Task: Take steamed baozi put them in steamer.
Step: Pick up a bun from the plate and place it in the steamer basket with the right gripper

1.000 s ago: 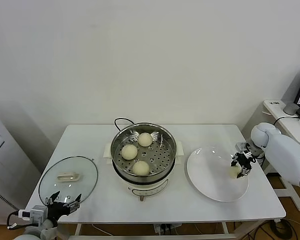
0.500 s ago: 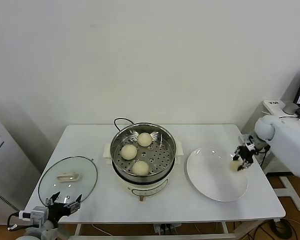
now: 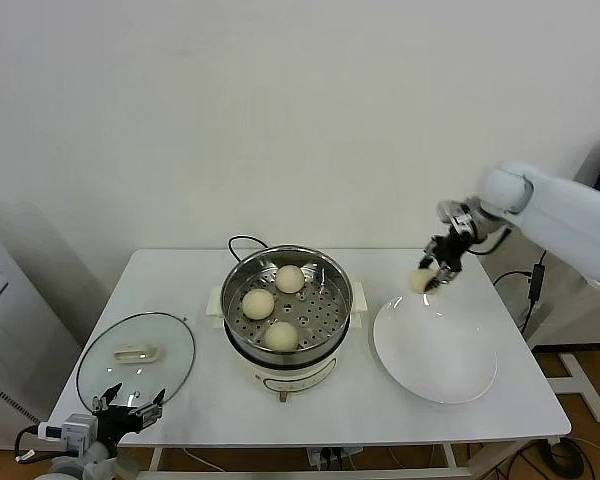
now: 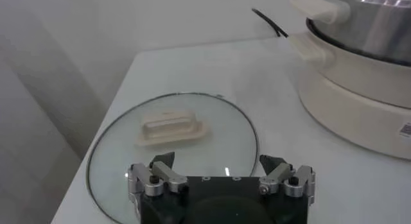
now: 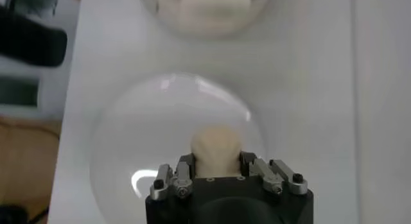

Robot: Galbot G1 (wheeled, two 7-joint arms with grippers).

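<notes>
The left pincer [image 3: 130, 408] is sitting low at the near left corner of the bench [image 3: 180, 275], its fingers spread wide with nothing between them. In the left wrist view the same pincer [image 4: 221, 174] is hanging just over the near rim of the glass lid [image 4: 173, 142], which is lying flat on the bench with its white handle [image 4: 170, 128] facing up.

Right of the lid, the steamer [image 3: 287, 300] is standing at the middle of the bench: a shiny steel pot on a cream-white base, with a black cord [image 3: 242, 240] trailing behind it. Three steamed baozi are resting on its perforated tray, one at the back [image 3: 290, 279], one at the left [image 3: 258, 303] and one at the front [image 3: 281, 335]. They are smooth, round, cream-white domes, sitting apart from one another.

Further right, the white plate [image 3: 435, 345] is lying flat beside the steamer.

The right pincer [image 3: 435, 272] is hovering in the air over the far left edge of the plate, clamped on the fourth baozi [image 3: 421, 281]. In the right wrist view this pincer [image 5: 217, 169] is gripping the bun [image 5: 217, 151] from both sides, with the plate [image 5: 128, 142] below it. The lower half of the bun is hidden behind the pincer body, and the steamer base [image 5: 212, 4] is cut off at the picture's edge.
</notes>
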